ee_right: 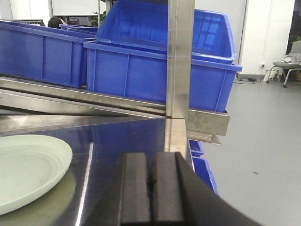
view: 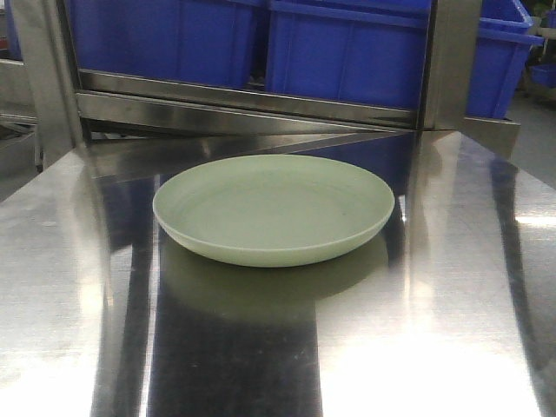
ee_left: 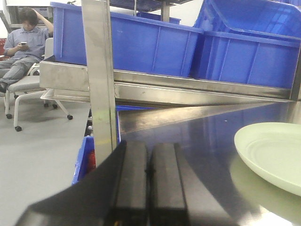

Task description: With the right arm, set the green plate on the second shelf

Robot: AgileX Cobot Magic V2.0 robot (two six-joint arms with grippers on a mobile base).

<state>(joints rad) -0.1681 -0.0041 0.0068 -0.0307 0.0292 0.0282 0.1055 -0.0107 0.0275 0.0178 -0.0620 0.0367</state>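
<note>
Green plate sits flat on steel tabletop, at 8 o'clock of right gripper, apart from it. It is clenched and empty, left gripper likewise. Risk: low rim on slick steel, plate may skid when pinched.

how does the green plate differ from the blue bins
The green plate is pale green; the blue bins are deep blue. The plate is round and shallow; the bins are boxy and deep. The plate lies on the lower steel surface; the bins stand on the raised shelf behind it. Both rest on steel.
</note>
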